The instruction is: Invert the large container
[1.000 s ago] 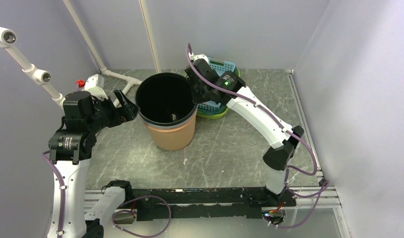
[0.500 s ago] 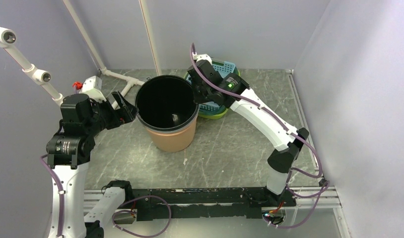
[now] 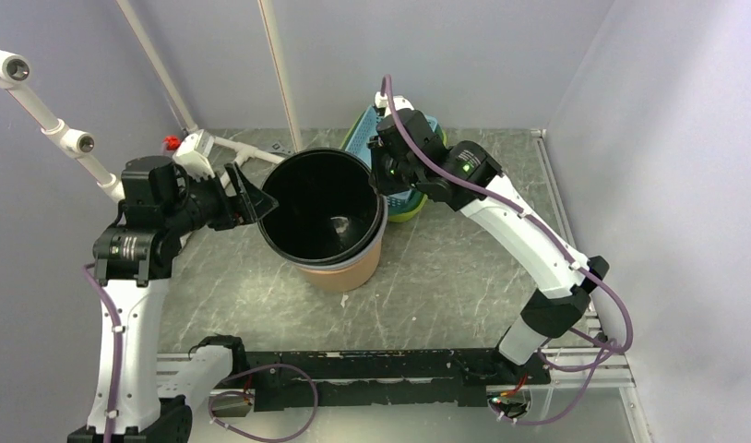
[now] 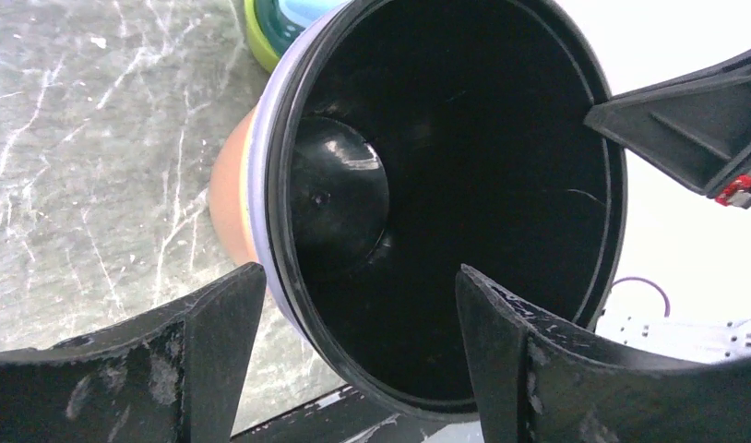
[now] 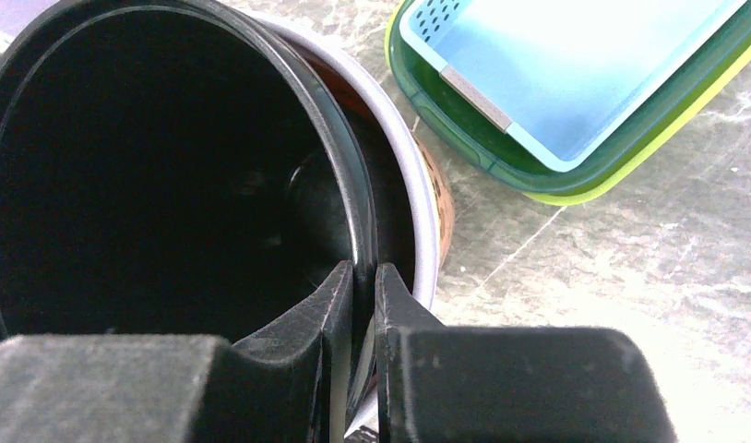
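Container, black and large, was seen tilted over the middle of the bench, nearer the far edge than the near one. Its mouth was turned up and toward the left arm, and its lower part was nested in a tan bin with a pale rim, which stood on the bench.

The right gripper was clenched on the container's right rim, one finger inside the wall and one outside, as was shown plainly from the right wrist.

The left gripper was held released at the left rim. From the left wrist its jaws were seen spread wide, one outside the wall and one before the mouth; no contact with the rim could be made out.

Just beyond the right gripper, by the far edge, a blue basket was seen in a green tray.
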Motion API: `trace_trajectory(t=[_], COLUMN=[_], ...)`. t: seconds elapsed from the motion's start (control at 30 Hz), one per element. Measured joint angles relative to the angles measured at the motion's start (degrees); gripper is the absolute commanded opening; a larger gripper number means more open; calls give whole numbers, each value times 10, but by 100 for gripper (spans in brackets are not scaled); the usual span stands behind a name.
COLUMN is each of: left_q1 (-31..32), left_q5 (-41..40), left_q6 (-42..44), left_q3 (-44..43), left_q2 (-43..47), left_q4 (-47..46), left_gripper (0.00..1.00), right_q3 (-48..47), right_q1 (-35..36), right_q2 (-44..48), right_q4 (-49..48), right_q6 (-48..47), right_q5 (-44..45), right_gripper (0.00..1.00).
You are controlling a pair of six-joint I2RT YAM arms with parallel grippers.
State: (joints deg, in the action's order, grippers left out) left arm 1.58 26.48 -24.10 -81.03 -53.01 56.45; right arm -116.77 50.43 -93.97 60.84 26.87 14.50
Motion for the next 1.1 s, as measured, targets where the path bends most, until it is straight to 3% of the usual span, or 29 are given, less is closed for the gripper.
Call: trace_trajectory(t=[0.3,0.6,0.73,1.1], left_q1=[0,-1,-1,-1], left_q5=[37,27,11,7], left_q6=[23,40,44,54], left_q3=[1,1,1,0], left_q2=[-43,-50,-56,-83], left_q4=[23,46,52,74], left_gripper=[59,83,88,66], right_q3=[12,76,104,162], right_q1=[-1,-13,-26,-72], right_q2=[6,32,58,101], right_q4=[-1,-57,-75,-129], right_q6=[-13,-9,-3,22], right_q5=[-16,-56,-80,-137], right_gripper=[0,0,0,0])
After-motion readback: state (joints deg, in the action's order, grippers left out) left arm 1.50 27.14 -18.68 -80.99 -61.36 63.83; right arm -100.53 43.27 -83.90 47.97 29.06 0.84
